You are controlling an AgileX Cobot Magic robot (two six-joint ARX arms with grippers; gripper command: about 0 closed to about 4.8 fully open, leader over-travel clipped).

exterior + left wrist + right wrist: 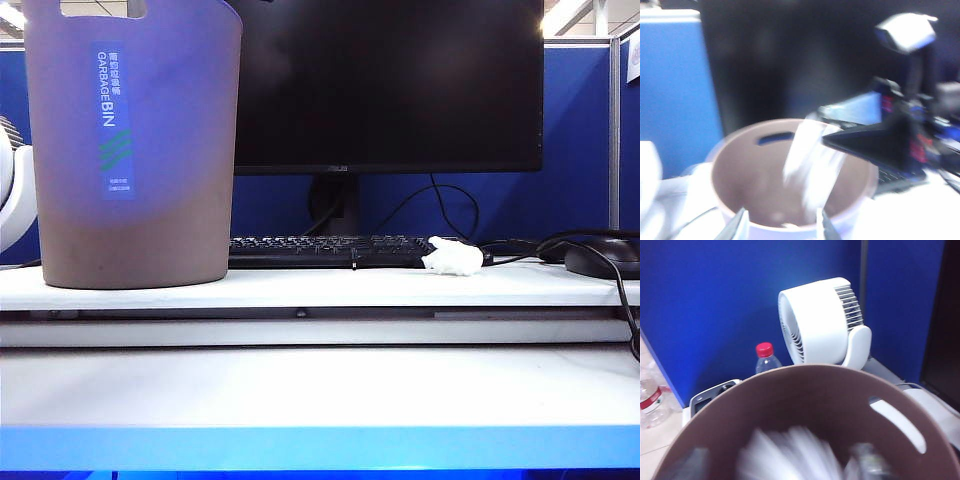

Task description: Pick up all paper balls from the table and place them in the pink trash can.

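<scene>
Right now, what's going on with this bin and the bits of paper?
A two-armed robot is clearing paper balls into the pink trash can on the desk shelf. Both grippers are above its open mouth: the left gripper is open, and white paper shows as a blur inside the bin beneath the right gripper, too smeared to read. One white paper ball lies by the keyboard.

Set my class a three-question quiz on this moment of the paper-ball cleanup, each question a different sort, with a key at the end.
1. True or false: a paper ball lies beside the keyboard.
2. What does the right gripper hang over? A keyboard; B pink trash can; C mouse.
3. Fill in: the left gripper, at the can's rim, is ____.
Key: 1 true; 2 B; 3 open.
</scene>
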